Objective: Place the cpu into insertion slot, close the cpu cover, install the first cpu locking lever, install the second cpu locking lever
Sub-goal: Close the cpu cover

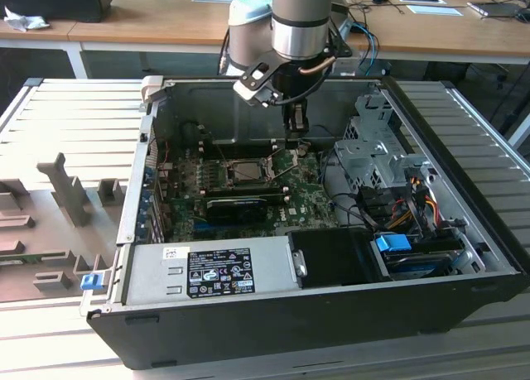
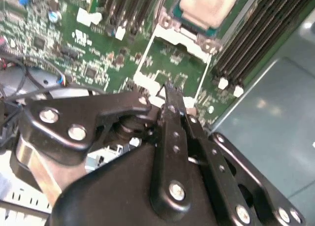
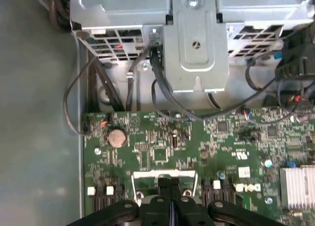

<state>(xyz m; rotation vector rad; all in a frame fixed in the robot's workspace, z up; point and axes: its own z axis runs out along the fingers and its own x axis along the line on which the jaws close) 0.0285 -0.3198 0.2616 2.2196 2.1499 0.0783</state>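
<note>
Shut at the edge of the open cpu cover (image 2: 147,57), gripper (image 2: 168,91) may or may not be holding it; that cannot be told.

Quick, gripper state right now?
Gripper: shut, tips at the edge of the open cpu cover; whether it grips the cover cannot be told.

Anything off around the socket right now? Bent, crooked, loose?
Nothing stands out. The cpu sits flat in the insertion slot. The cpu cover lies swung open over the board beside it and looks straight. The gripper, fingers shut, is at the cover's free edge; I cannot tell whether it pinches it.
</note>
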